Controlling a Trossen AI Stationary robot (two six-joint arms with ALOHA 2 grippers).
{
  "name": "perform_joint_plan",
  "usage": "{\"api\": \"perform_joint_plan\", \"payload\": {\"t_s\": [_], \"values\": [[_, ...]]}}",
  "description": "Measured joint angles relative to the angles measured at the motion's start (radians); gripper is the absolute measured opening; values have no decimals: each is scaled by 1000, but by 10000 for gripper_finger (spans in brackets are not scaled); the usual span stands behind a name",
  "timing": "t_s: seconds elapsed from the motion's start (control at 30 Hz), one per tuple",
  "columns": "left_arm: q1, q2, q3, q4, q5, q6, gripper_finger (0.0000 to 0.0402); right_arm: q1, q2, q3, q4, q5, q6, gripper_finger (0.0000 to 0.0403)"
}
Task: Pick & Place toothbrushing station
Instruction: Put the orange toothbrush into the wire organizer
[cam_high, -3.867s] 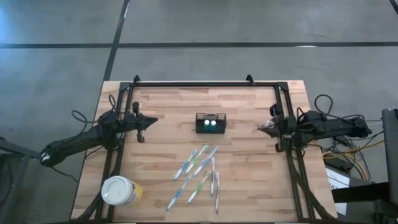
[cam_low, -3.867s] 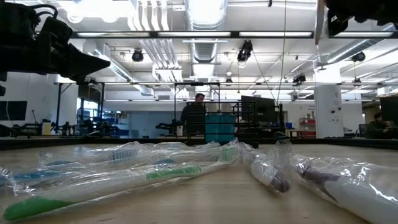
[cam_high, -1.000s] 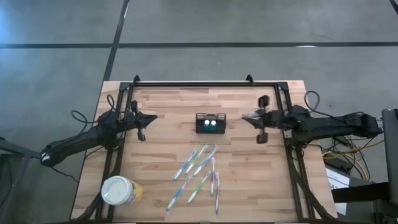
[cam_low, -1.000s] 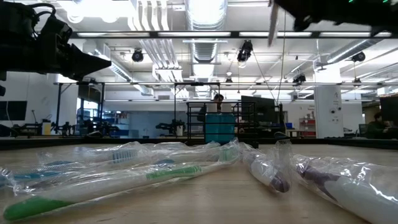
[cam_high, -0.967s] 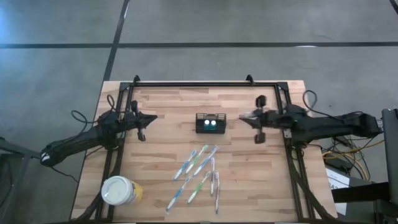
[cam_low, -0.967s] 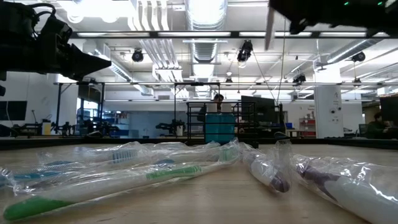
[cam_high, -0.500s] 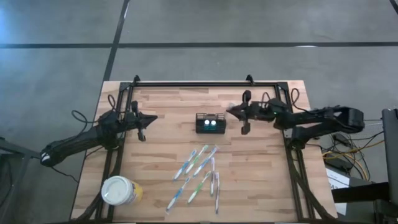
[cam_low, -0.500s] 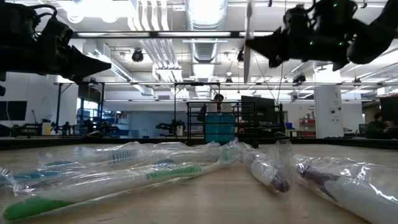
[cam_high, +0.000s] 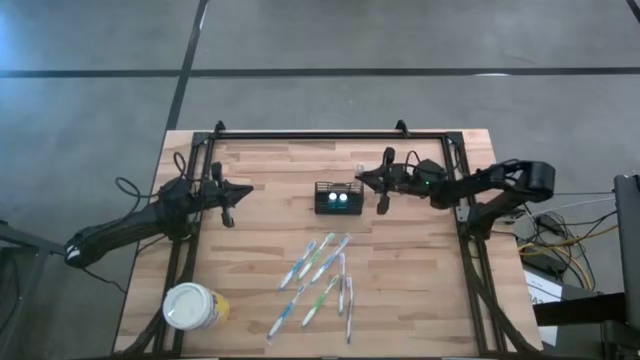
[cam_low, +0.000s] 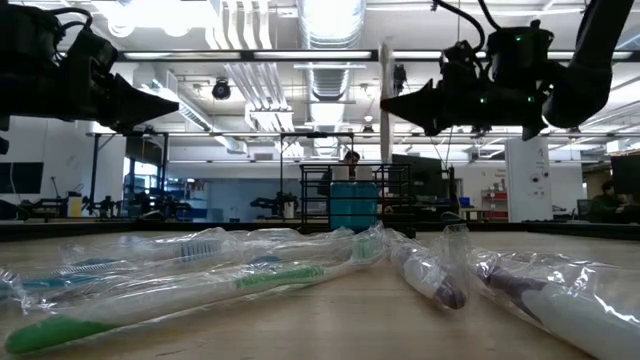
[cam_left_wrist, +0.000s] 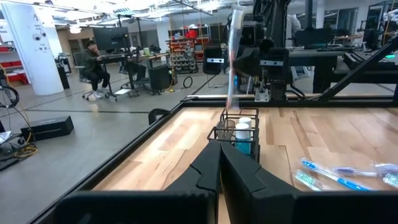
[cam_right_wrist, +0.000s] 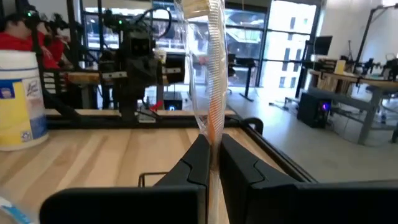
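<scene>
The black slotted caddy (cam_high: 338, 186) stands on its base at the table's middle, with two white-capped tubes inside; it also shows in the left wrist view (cam_left_wrist: 225, 132). My right gripper (cam_high: 361, 180) is at the caddy's far right corner, shut on a clear-wrapped toothbrush (cam_left_wrist: 234, 56). The toothbrush stands upright, its lower end just above the caddy's rim. My left gripper (cam_high: 228, 196) waits shut and empty at the table's left side, above the table top. My right gripper pinches the wrapped toothbrush near its middle (cam_right_wrist: 212, 127) between its two fingers. The fingers come level from the table's right and lie across it. The toothbrush stands upright, lifted clear, its lower end (cam_left_wrist: 229, 106) just over the caddy.
Several wrapped toothbrushes (cam_high: 322, 280) lie loose on the table's near middle. A round yellow tub with a white lid (cam_high: 193, 307) stands at the near left corner. A black frame (cam_high: 330, 135) runs along the far edge and both sides.
My right gripper has gone toward the table's left edge and down, from the right side to the caddy. It carries the toothbrush, which stays upright.
</scene>
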Motion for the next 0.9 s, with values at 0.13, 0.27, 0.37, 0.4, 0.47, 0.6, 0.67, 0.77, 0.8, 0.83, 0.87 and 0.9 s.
{"api": "perform_joint_plan", "payload": {"t_s": [0.13, 0.27, 0.37, 0.4, 0.47, 0.6, 0.67, 0.77, 0.8, 0.83, 0.87, 0.9], "values": [[0, 0, -1, -5, 0, 0, 14, 0, 59, -1, 25, 14, 0, 13], [0, 0, -1, -5, 0, -2, 14, 0, 103, -5, 65, 33, 3, 13], [0, 0, -1, -5, 0, -6, 14, 2, 134, -7, 59, 51, 3, 13], [0, 0, -1, -5, 0, -6, 14, 2, 141, -7, 59, 55, 4, 13], [0, 0, -1, -6, 0, -7, 14, 2, 156, -7, 61, 57, 5, 13], [0, 0, -1, -6, 0, -8, 14, 2, 181, -7, 71, 58, 18, 13], [0, 0, -1, -6, 0, -8, 14, 2, 186, -7, 78, 58, 30, 13], [0, 0, -1, -6, 0, -9, 14, 2, 195, -7, 75, 58, 35, 13], [0, 0, -1, -6, 0, -9, 14, 2, 197, -7, 75, 58, 43, 13], [0, 0, -2, -6, 0, -9, 14, 2, 198, -7, 75, 58, 52, 13], [0, 0, -2, -6, 0, -9, 14, 2, 199, -7, 75, 58, 57, 13], [0, 0, -2, -6, 0, -10, 14, 2, 200, -7, 75, 58, 59, 13]]}}
